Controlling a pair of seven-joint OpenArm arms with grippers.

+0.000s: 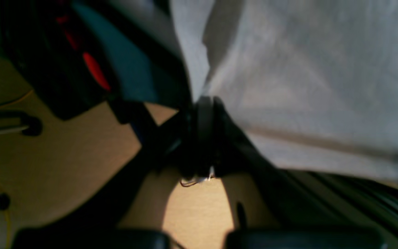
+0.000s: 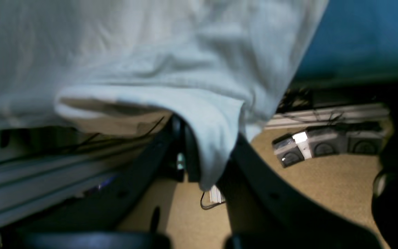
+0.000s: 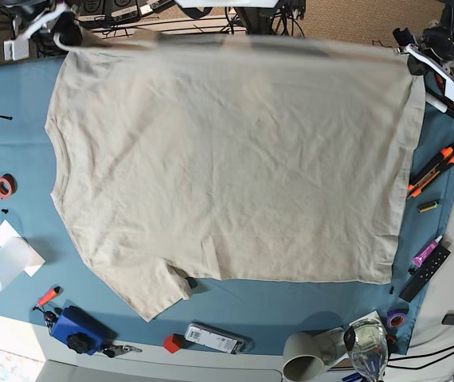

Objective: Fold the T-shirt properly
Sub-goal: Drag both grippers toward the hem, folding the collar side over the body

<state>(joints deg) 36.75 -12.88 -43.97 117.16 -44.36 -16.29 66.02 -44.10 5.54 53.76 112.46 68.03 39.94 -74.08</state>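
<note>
Both arms sit along the top edge of the base view, the right gripper (image 2: 199,155) and left gripper (image 1: 204,138) each with jaws clamped on the T-shirt (image 3: 227,159), which spreads across the teal worktop (image 3: 291,306). Best done by moving both corners together, keeping the held edge taut.

The T-shirt (image 3: 227,159) covered most of the surface (image 3: 291,306); free strips ran beside it, crowded by a cup (image 3: 8,263), tape roll (image 3: 4,186) and remote (image 3: 426,273)
</note>
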